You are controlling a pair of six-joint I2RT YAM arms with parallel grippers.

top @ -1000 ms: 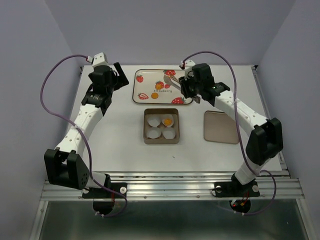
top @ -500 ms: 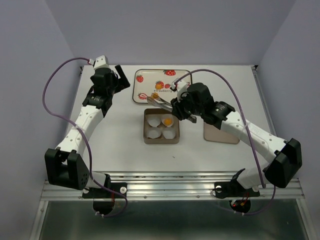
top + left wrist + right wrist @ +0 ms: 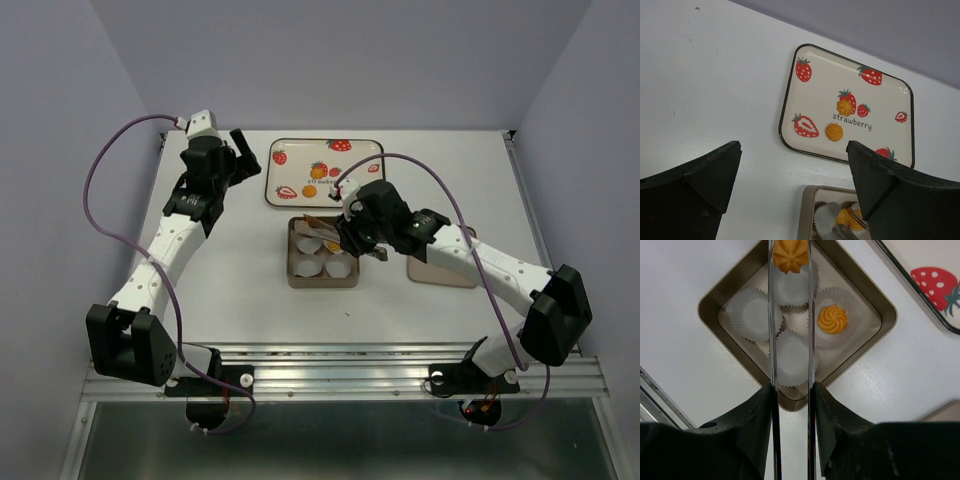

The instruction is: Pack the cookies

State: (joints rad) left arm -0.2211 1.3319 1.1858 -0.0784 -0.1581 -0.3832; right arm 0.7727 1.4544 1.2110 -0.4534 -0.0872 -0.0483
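My right gripper (image 3: pixel 791 390) is shut on metal tongs (image 3: pixel 772 340), also seen from above (image 3: pixel 360 235). The tongs pinch one orange-yellow cookie (image 3: pixel 790 255) just above a white paper cup in the square tin (image 3: pixel 710 310). A second cookie (image 3: pixel 832 319) lies in a neighbouring cup. Two more cookies (image 3: pixel 844 107) (image 3: pixel 834 132) lie on the strawberry tray (image 3: pixel 880 105). My left gripper (image 3: pixel 794 147) is open and empty, held above the table left of the tray (image 3: pixel 240 155).
The tin (image 3: pixel 291 255) holds several white pleated cups and stands just in front of the tray (image 3: pixel 350 165). A tan lid (image 3: pixel 440 265) lies flat to the tin's right, partly under my right arm.
My right gripper has swung from the tray toward me and to the left, carrying a cookie in the tongs to above the tin. The left arm has hardly moved.
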